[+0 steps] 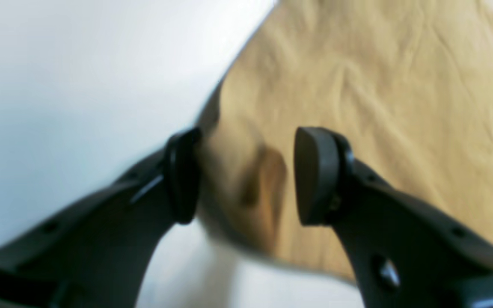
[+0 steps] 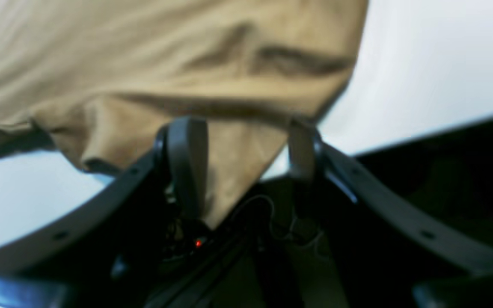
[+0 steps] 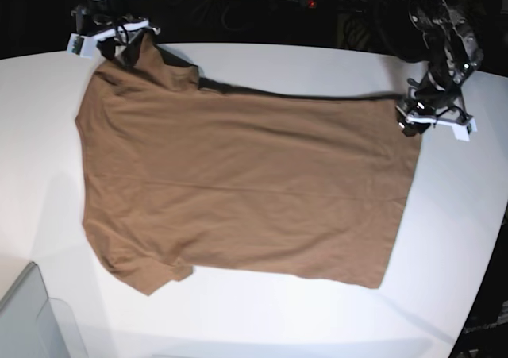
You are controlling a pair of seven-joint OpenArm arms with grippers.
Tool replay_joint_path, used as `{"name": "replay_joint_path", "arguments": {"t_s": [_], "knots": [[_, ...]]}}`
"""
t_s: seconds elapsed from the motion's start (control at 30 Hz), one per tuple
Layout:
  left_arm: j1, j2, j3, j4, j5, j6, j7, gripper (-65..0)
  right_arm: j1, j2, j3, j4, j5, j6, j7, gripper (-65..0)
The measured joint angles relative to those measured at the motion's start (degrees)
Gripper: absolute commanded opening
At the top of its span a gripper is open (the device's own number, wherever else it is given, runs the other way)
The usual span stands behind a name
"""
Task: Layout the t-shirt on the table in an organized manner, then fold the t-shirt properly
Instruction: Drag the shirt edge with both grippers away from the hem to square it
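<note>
With each hand (image 1: 246,175) (image 2: 240,167) spread wide around t-shirt (image 3: 238,191) corners, gripping nothing: risk of closing short, pinching only air.

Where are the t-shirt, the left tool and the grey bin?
t-shirt (image 3: 238,191): base view, middle of the body.
left tool (image 1: 246,175): left wrist view, gap between its open pads, at the shirt's corner.
grey bin (image 3: 24,318): base view, its clear wall.
</note>
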Motion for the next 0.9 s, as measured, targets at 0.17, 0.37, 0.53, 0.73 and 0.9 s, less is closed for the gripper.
{"name": "replay_joint_path", "arguments": {"t_s": [0.17,0.37,0.53,0.73,0.9], "knots": [[-0.2,-0.6,0.7,-2.1,-0.4,-0.2,-1.9,-50.2,0.4,-0.1,0.0,-2.3,0.0,0.0,0.4,-33.8],[-0.2,-0.3,0.8,-1.9,-0.7,-0.2,-1.6,-50.6,2.5,0.0,0.0,-4.8,-0.2,0.0,2.4,-33.8],[-0.1,-0.3,0.7,-1.9,-0.7,-0.2,-1.5,-54.6,5.0,0.6,-1.9,-7.7,-0.2,0.0,5.2,-35.2],[0.5,-0.3,0.7,-1.9,-1.0,-0.2,-1.6,-64.5,5.5,2.8,-6.8,-8.6,-0.3,0.0,6.4,-56.4],[0.9,-0.3,0.7,-1.7,-1.6,-0.2,-1.5,-65.0,5.5,2.7,-7.2,-7.6,0.0,0.4,4.2,-65.0]]}}
